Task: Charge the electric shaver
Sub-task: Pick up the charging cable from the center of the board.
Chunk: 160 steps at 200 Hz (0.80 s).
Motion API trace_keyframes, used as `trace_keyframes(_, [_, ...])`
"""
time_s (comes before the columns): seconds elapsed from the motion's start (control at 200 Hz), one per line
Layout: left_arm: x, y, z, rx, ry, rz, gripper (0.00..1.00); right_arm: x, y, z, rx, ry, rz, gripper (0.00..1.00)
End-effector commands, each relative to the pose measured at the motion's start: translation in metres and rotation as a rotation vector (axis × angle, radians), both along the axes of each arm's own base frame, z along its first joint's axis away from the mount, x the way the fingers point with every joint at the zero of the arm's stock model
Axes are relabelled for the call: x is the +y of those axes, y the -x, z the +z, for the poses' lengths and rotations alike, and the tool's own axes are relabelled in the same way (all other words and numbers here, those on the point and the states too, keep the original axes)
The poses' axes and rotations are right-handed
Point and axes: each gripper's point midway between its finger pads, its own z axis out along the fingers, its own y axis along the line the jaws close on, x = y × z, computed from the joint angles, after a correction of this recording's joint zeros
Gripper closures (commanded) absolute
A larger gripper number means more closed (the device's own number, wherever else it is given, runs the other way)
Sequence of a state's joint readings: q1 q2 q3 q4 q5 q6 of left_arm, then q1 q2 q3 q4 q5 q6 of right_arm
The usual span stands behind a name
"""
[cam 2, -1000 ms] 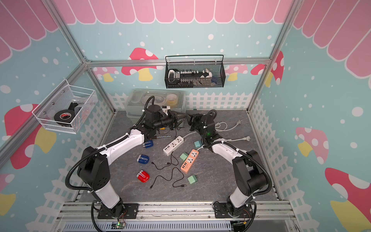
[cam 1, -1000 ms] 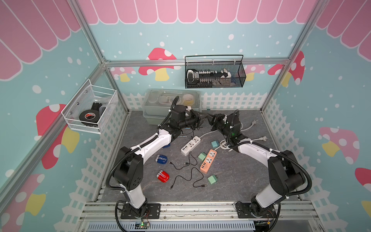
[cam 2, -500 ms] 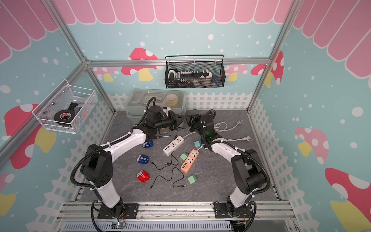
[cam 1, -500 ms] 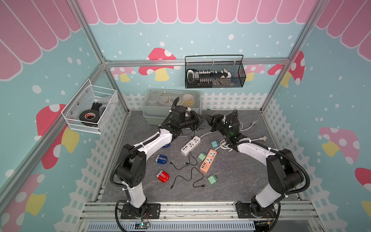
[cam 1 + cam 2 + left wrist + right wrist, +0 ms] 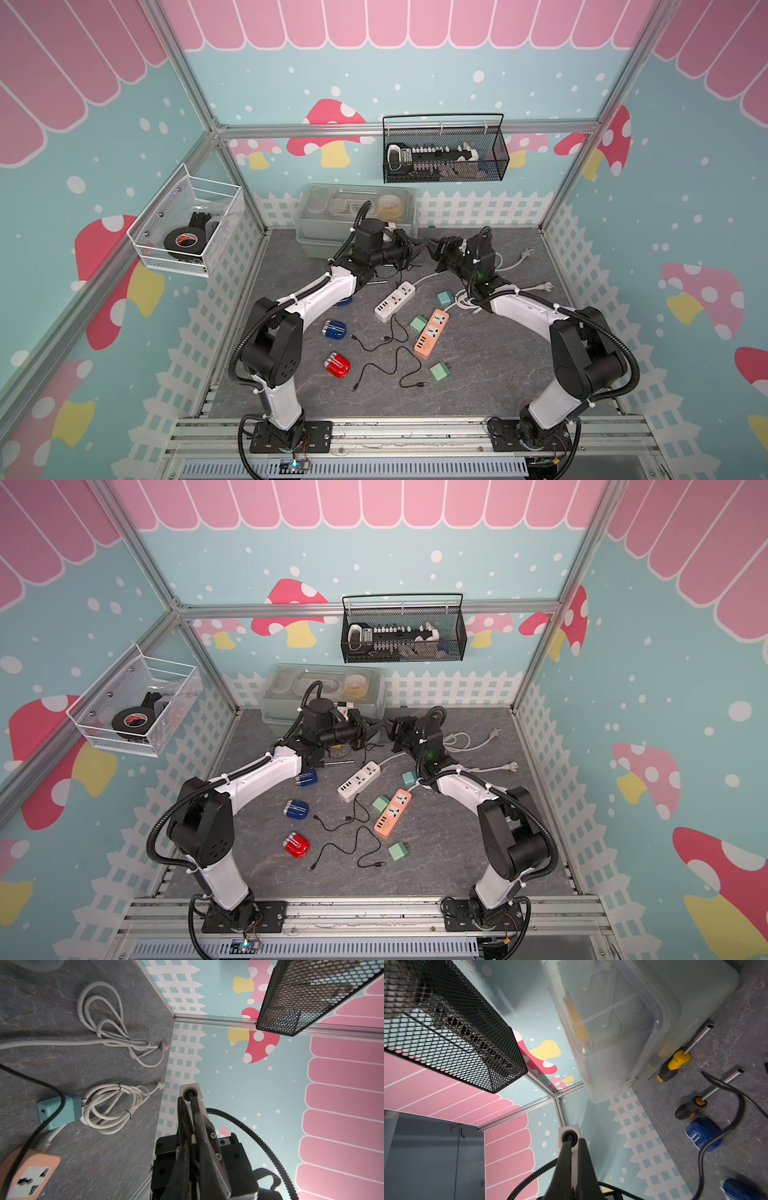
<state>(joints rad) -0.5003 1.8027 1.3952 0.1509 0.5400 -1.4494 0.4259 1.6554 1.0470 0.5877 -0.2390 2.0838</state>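
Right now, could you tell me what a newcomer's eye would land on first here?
First, the left claw and right claw, both shut, hover tip to tip above the back of the table, almost meeting. Next come the red shaver near the front left and the orange power strip at the centre, among loose black cables.

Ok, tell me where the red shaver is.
In both top views the red shaver lies front left on the table, just in front of a blue shaver, beside a loose black cable.

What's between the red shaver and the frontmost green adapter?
A loose black cable lies between the red shaver and green adapter; both top views show it.
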Motion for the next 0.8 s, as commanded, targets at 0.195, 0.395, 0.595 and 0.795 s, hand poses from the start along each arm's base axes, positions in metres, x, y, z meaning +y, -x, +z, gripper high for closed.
trace_keyframes(0.195, [0.028, 0.005, 0.007, -0.071, -0.017, 0.064, 1.00, -0.055, 0.032, -0.005, 0.181, 0.141, -0.082, 0.47])
trace_keyframes(0.395, [0.042, 0.014, -0.003, -0.075, -0.010, 0.108, 1.00, -0.104, 0.098, -0.062, 0.487, 0.555, -0.037, 0.45])
trace_keyframes(0.595, [0.053, 0.025, -0.014, -0.055, -0.015, 0.137, 1.00, -0.106, 0.100, -0.107, 0.680, 0.682, 0.027, 0.42])
trace_keyframes(0.795, [0.060, 0.035, -0.023, -0.023, -0.034, 0.150, 1.00, -0.100, 0.068, -0.134, 0.779, 0.744, 0.037, 0.43])
